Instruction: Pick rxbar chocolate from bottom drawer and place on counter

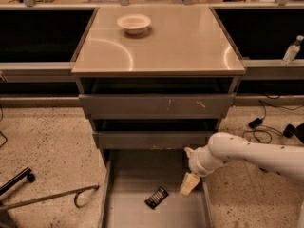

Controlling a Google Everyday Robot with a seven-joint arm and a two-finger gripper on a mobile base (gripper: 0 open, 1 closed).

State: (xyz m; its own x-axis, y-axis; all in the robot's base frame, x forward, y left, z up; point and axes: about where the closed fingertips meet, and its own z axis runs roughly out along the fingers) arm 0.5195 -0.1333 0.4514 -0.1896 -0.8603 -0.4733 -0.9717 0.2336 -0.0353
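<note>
The rxbar chocolate [156, 197] is a small black bar lying flat on the grey floor of the open bottom drawer [128, 208]. My gripper [189, 184] hangs from the white arm over the drawer's right side, a short way right of and slightly above the bar, not touching it. The counter [161, 42] is the glossy beige top of the drawer cabinet, above the two shut upper drawers.
A white bowl [134, 23] sits at the counter's back left. A plastic bottle [291, 50] stands on the right ledge. Cables [266, 122] lie on the speckled floor at right. A metal chair leg [47, 198] lies on the floor at left.
</note>
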